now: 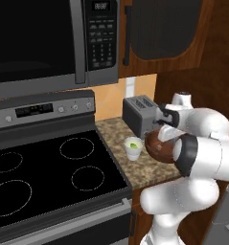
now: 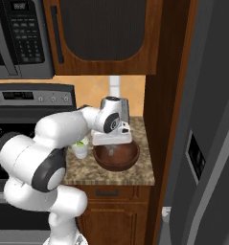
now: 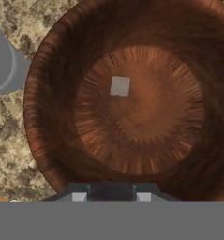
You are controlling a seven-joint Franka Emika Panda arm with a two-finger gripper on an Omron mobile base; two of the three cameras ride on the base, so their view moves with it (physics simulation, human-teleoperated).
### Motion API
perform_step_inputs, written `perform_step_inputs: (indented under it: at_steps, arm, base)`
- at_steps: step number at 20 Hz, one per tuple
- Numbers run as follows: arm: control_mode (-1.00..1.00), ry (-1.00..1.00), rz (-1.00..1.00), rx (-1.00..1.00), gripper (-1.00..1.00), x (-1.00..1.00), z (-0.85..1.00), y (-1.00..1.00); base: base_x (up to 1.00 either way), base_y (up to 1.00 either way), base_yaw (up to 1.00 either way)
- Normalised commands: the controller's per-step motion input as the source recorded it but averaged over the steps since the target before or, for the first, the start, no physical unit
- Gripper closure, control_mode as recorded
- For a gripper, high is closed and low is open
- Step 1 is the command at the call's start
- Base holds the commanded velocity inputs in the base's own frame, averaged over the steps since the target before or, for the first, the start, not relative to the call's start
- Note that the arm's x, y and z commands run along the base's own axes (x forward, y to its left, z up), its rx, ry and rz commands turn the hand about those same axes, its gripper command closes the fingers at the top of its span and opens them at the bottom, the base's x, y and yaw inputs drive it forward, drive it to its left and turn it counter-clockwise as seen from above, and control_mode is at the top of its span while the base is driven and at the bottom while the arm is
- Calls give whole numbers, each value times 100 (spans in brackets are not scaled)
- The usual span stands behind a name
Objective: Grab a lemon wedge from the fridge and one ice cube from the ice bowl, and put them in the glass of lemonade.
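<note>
Brown wood grain takes up most of the hand view, since the camera looks nearly straight down into the ice bowl (image 3: 132,108), and one ice cube (image 3: 119,86) sits a bit up and left of centre on the bowl floor. I can only make out that single cube in there.

The gripper (image 2: 112,141) hangs right over the bowl in the right base view. The two finger tips (image 3: 79,197) barely poke up at the bottom edge of the hand view with a gap between them and nothing in it, so I'd call them apart and empty.

The glass of lemonade (image 1: 133,148) stands on the granite counter (image 1: 149,168), middle of the left base view, just beside the bowl's rim, with a toaster (image 1: 141,115) behind it. The fridge (image 2: 207,143) fills the right side of the right base view, door open as far as I can tell.

My worries:
- That cube is tiny and sits on a curved floor. If the fingers come down slightly off, they'd probably nudge it and it'll skate away instead of getting pinched.
- The cube isn't lined up with the fingers yet, so a straight drop likely misses.
- The glass is so close to the bowl that a wide swing could tip it.
</note>
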Motion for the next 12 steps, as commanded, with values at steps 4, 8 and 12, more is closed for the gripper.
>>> perform_step_inputs:
  at_steps: [4,8,12]
  arm:
    - [-100,-21,-3,-27,100,-58,6,33]
    - [-100,-26,0,-23,100,-50,30,35]
    - [-100,-22,-3,-21,100,-18,54,41]
  base:
    - [0,0,0]
    - [0,0,0]
    - [0,0,0]
